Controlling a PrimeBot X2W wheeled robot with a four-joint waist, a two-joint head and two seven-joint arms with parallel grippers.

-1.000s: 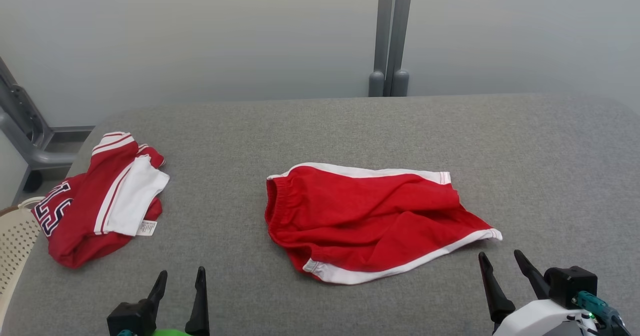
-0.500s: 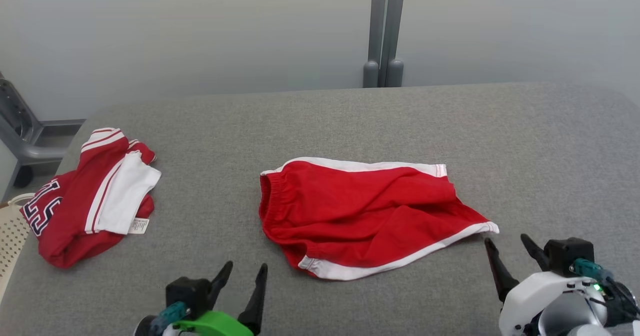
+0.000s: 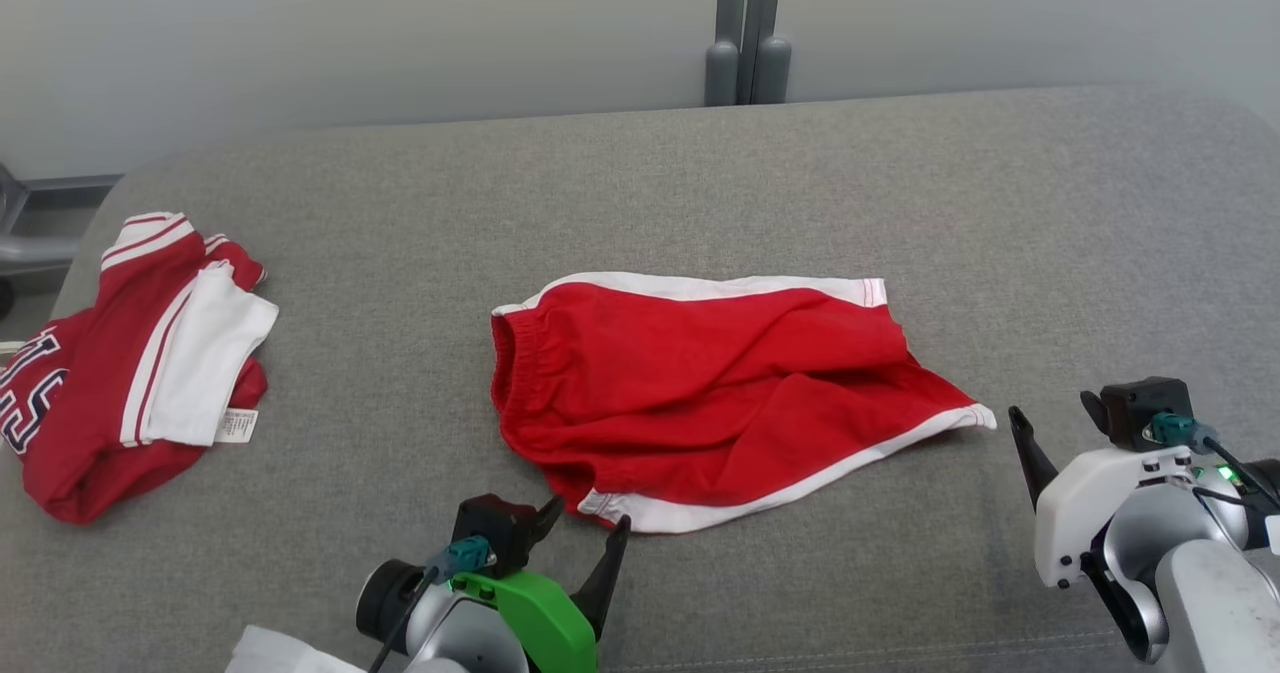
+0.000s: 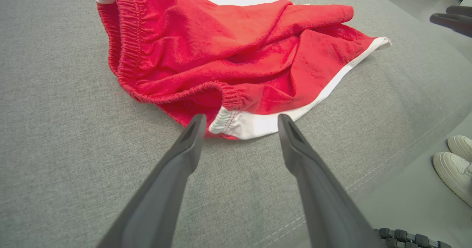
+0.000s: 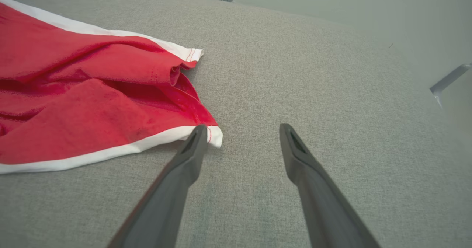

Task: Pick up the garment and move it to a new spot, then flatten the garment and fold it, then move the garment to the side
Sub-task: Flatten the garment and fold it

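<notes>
Both arms have pushed forward toward the red shorts (image 3: 720, 393), the left one further. The head camera has also tipped down, so the scene's upward shift is not the cloth moving. In the head view, the left gripper (image 3: 588, 518) stands with jaws wide and empty just short of the shorts' near waistband corner, and the right gripper (image 3: 1050, 408), equally wide and empty, sits beside the pointed hem corner. The shorts lie crumpled mid-table on the grey pad (image 3: 900, 183). A red jersey (image 3: 120, 373) lies well apart, cut off by the frame edge.

In the left wrist view, the left gripper (image 4: 239, 119) frames the white-trimmed corner of the shorts (image 4: 221, 49). A pinch here could catch only the top layer, so the shorts would sag open when lifted. White shoes (image 4: 457, 167) stand beyond the table edge.

In the right wrist view, the right gripper (image 5: 241, 128) is offset, with one finger at the hem tip (image 5: 215, 135) and the other over bare pad. Closing from here would likely miss the shorts (image 5: 73, 104). I cannot tell whether the fingertips touch the pad, and the shorts' lower layers are hidden.
</notes>
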